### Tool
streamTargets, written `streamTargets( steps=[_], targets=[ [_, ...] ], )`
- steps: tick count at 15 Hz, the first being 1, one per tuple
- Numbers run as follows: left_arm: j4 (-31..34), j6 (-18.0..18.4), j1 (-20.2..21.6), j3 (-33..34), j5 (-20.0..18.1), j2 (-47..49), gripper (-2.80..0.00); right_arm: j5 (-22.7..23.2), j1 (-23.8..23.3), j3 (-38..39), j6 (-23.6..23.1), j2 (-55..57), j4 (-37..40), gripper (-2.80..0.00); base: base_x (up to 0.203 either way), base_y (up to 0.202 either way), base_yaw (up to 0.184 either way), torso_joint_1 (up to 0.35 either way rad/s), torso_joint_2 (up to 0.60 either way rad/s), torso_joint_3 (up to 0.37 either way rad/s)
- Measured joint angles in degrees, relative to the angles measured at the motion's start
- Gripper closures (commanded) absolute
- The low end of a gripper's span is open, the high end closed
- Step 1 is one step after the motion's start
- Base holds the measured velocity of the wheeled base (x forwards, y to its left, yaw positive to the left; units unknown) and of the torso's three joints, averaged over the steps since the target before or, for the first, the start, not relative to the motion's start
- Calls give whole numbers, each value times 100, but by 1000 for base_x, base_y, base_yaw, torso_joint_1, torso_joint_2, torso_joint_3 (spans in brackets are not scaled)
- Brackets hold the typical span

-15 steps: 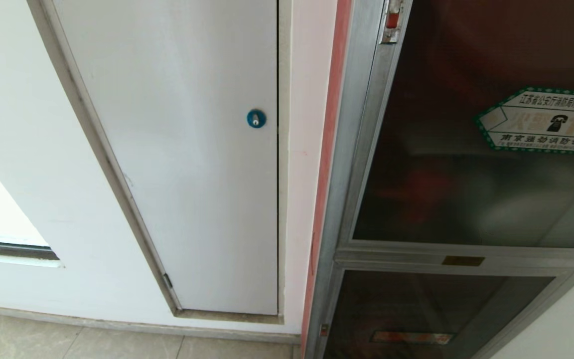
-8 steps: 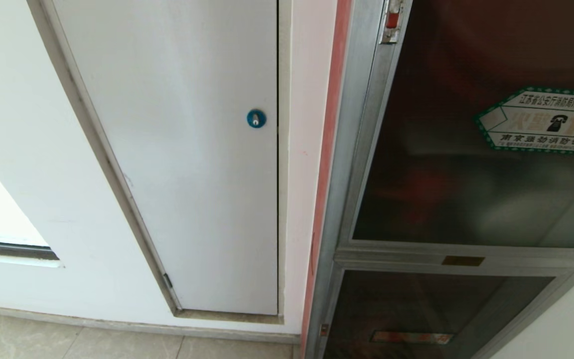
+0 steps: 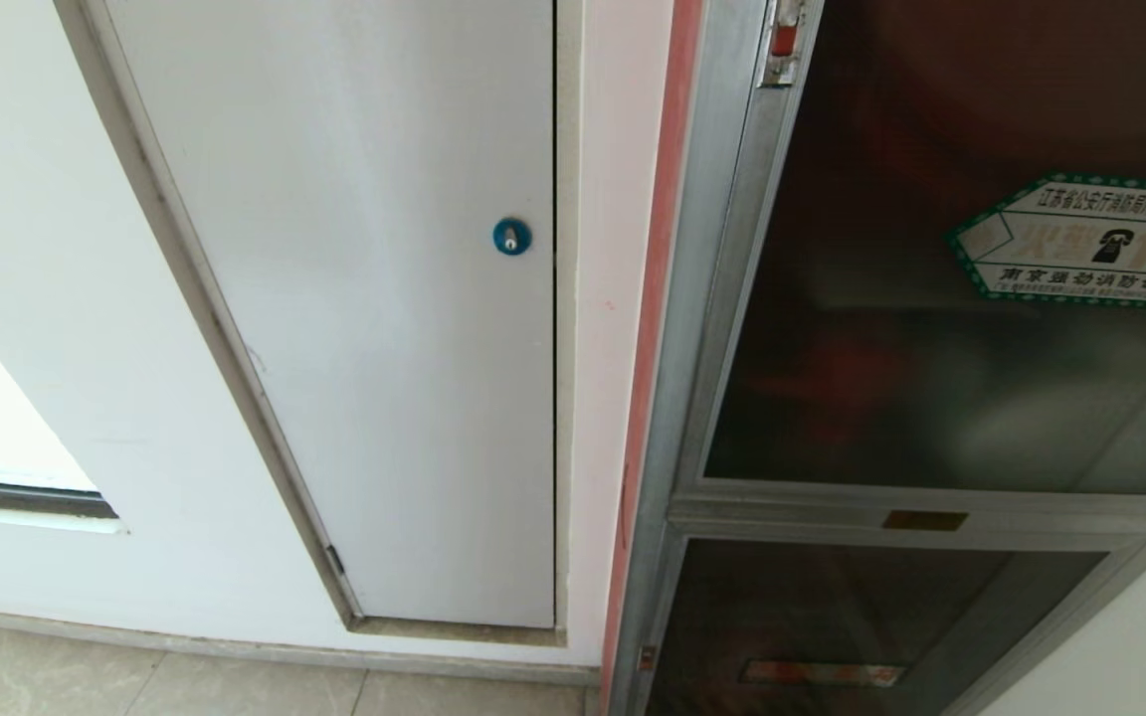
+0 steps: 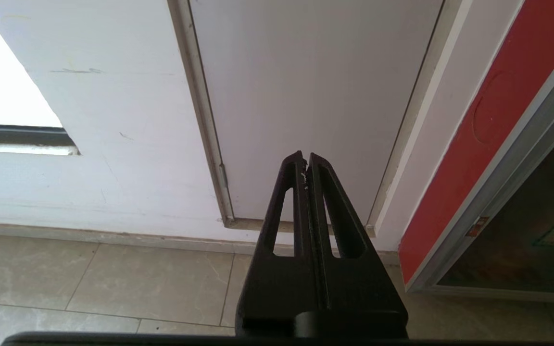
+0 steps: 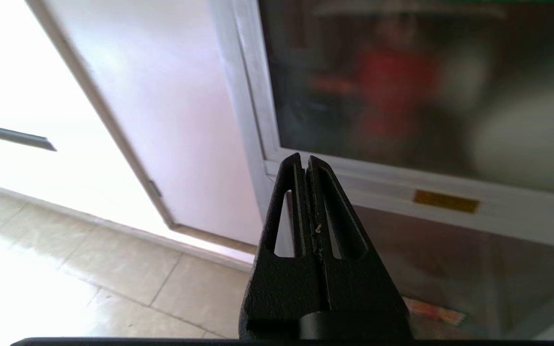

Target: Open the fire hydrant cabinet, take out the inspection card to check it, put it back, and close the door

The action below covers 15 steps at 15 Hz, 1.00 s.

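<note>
The cabinet (image 3: 722,298) stands on the right, its door (image 3: 931,348) shut; the card is not in view; opening has not begun; right hand (image 5: 306,163), pressed together, faces the door frame; left hand (image 4: 305,161), also pressed together, is parked; next, reach the red latch (image 3: 783,40) far up.

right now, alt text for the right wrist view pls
The right pincer, shut and empty, points at the silver frame of the closed fire hydrant cabinet, near the lower corner of its dark glass door. Blurred red and white shapes show behind the glass, with a white panel and tiled floor beside it.
</note>
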Motion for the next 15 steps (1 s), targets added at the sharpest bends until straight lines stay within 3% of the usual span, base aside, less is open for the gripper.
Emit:
streamTargets(
  steps=[9, 15],
  targets=[
    [-1, 0, 0, 0, 0, 0, 0, 996, 176, -1928, 49, 2026, 5, 0, 0, 0, 0, 0, 0, 0],
    [-4, 0, 0, 0, -2, 0, 0, 1051, 1202, -3287, 985, 3282, -7, 0, 0, 0, 0, 0, 0, 0]
  ],
)
